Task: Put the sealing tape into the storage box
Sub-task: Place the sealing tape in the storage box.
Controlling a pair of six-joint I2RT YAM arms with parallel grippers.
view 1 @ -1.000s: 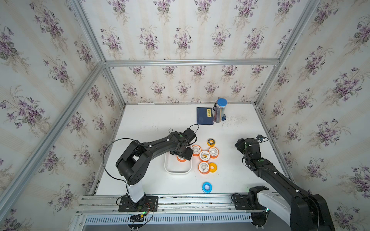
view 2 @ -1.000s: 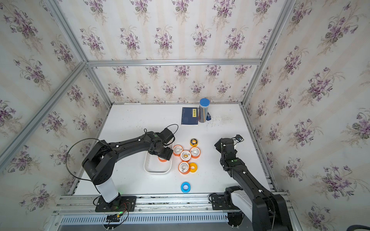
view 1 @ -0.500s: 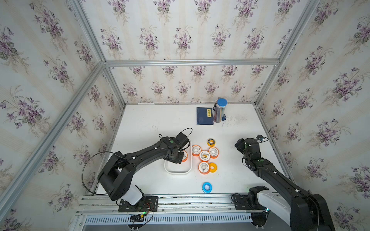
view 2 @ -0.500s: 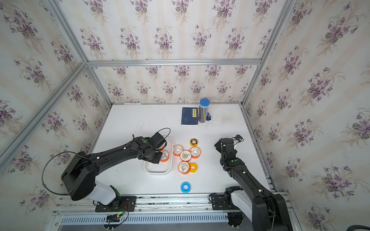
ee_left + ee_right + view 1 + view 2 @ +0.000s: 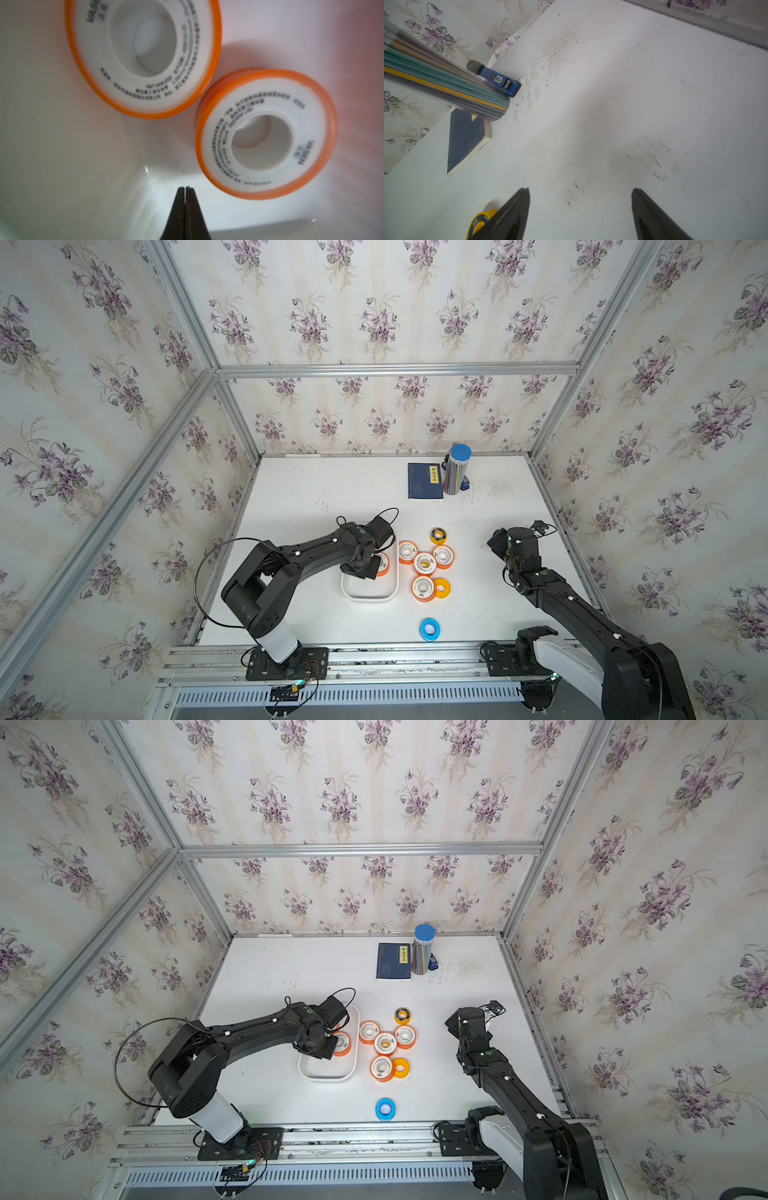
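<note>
The wallpaper [image 5: 374,323] is cream, faintly striped and strewn with purple flower sprigs. The table [image 5: 332,489] and the storage box [image 5: 365,597] are white. Most sealing tape spools [image 5: 442,556] are orange with white, black-lettered faces. There are also two yellow spools [image 5: 442,587] and one blue spool [image 5: 429,629]. The booklet [image 5: 424,481] is dark blue with a yellow label. The cylinder [image 5: 453,479] is silvery, streaked with coloured stripes — its cap [image 5: 460,452] is blue.

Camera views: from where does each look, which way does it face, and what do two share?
Top views: high above the robot's bases, looking down over the table toward the back wall; left arm and right arm show.
Left wrist: on the left arm, close above the storage box, facing two orange spools inside; shut jaws show.
Right wrist: low over the table, facing the booklet and the silvery cylinder; open jaws show.
Shared: booklet and cylinder also appear in both top views.
</note>
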